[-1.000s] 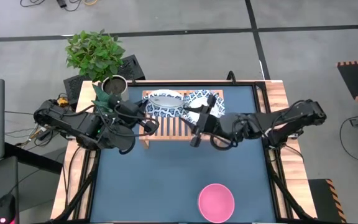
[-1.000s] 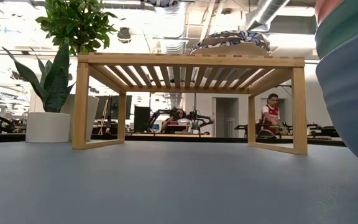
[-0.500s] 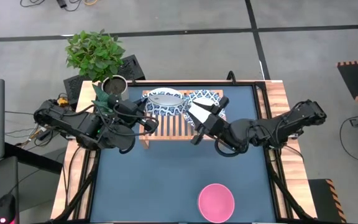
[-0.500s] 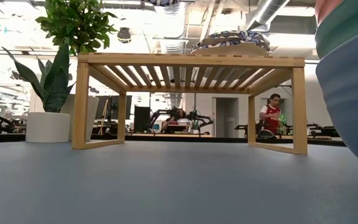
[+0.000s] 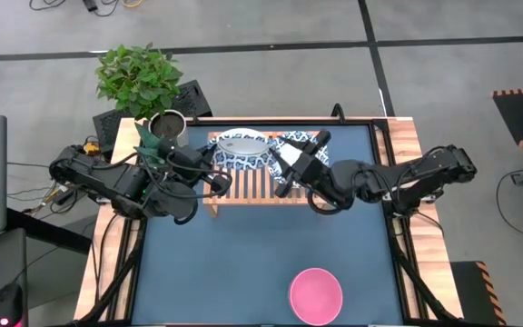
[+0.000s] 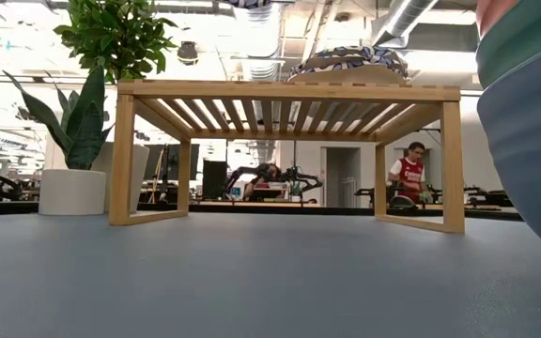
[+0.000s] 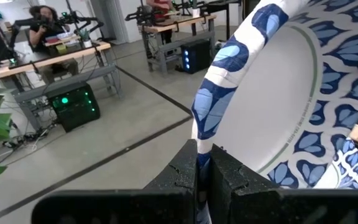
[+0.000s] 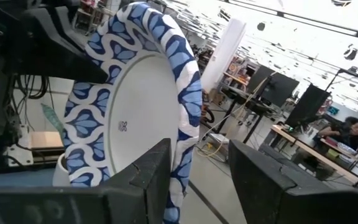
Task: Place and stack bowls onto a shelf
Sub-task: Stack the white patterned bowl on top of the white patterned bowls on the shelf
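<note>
The light-wood shelf (image 5: 252, 186) (image 6: 289, 91) stands at the table's far middle. My left gripper (image 5: 214, 166) (image 7: 204, 173) is shut on a white, blue-patterned bowl (image 5: 241, 145) over the shelf's left half. Its lower edge shows at the top of the low view (image 6: 252, 3). A second patterned bowl (image 5: 289, 143) (image 6: 350, 64) sits on the shelf's right half, underside up. My right gripper (image 5: 300, 157) (image 8: 197, 180) is open, with its fingers on either side of the held bowl's rim (image 8: 182, 140). Stacked pink, green and blue bowls (image 5: 316, 295) (image 6: 533, 141) rest near the front edge. My left gripper pinches the bowl's patterned rim (image 7: 205, 134) between its two fingers, coming level from the table's left. The bowl is tilted, its white underside toward the wrist camera, lifted above the shelf top. My right gripper has the rim between its open fingers; whether a finger touches it, I cannot tell.
A whitish pot (image 5: 166, 123) with a leafy plant stands at the table's far left corner, beside my left arm. The dark blue tabletop (image 5: 225, 263) lies open between the shelf and the stacked bowls. A person (image 6: 409, 174) is in the room beyond.
My right gripper has drawn a little toward the near edge and then gone back toward the far edge over the shelf's right end. The bowl on the shelf and my left gripper with its bowl have stayed in place.
</note>
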